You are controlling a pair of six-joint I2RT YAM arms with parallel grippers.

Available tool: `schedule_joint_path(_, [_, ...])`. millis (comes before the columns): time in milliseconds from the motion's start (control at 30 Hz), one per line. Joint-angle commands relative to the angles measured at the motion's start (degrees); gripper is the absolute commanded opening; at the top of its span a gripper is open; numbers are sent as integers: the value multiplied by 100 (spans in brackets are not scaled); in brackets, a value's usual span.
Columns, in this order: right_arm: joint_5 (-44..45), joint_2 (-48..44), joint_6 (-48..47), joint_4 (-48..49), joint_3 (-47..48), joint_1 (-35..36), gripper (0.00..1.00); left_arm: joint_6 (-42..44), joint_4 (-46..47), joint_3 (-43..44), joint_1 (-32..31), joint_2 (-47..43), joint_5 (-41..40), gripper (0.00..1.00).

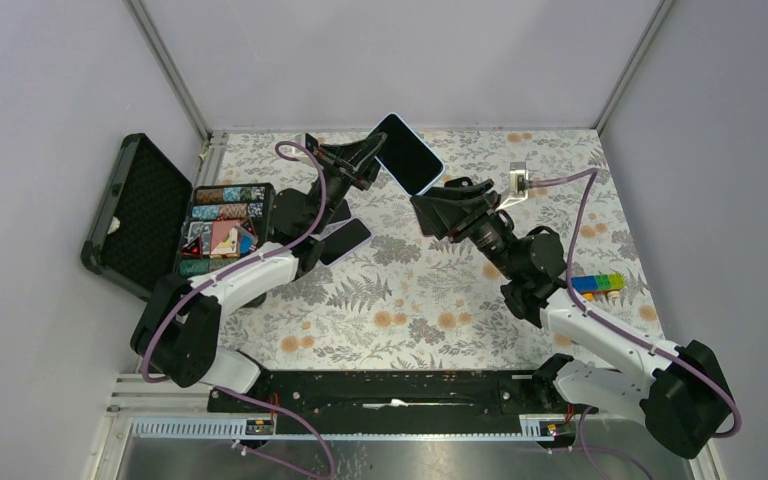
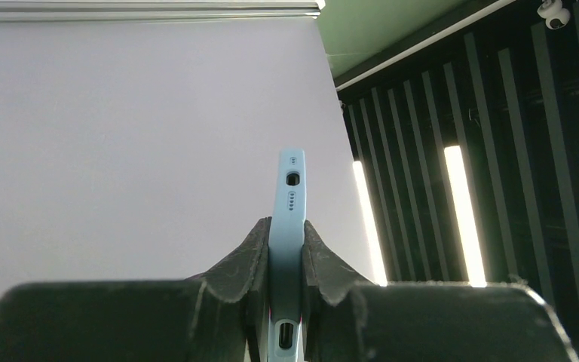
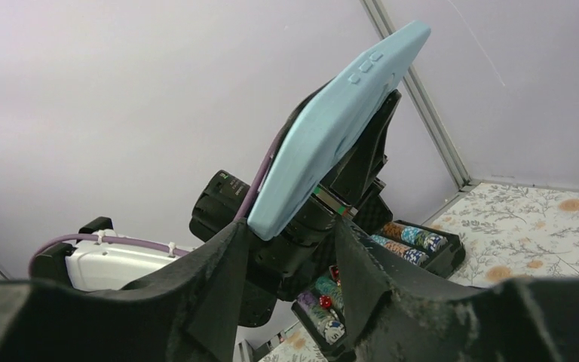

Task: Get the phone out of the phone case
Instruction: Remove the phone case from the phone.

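Overhead, the phone shows only its dark screen. It is held aloft over the table by the left gripper, which is clamped on the phone case. The right wrist view alone shows the case's pale blue back. Right gripper: jaws apart, straddling the case's lower corner; contact cannot be made out.

tilted blue phone case, right end effector parted below

Pale blue phone case round a glossy black phone. The counter wears grey ferns and orange blossoms on white, with rainbow-coloured blocks by its right edge.
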Motion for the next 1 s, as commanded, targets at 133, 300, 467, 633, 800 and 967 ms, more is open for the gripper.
schedule_joint_path(133, [239, 202, -40, 245, 317, 68, 51, -52, 849, 71, -18, -42, -222, 0])
schedule_joint_path(300, [341, 330, -84, 80, 363, 68, 32, -176, 814, 94, -27, -58, -186, 0])
schedule_joint_path(467, [411, 369, -704, -250, 239, 68, 11, -113, -470, 434, -58, -486, 350, 0])
schedule_joint_path(633, [766, 367, -1534, -524, -178, 61, 0, 149, -1239, 439, -55, -1071, 326, 0])
schedule_joint_path(800, [871, 474, -1795, -648, -294, 63, 0, 81, -1119, 455, -55, -1170, 431, 0])
schedule_joint_path(967, [921, 508, -1709, -663, -284, 64, 0, 180, -1202, 465, -55, -1256, 488, 0])
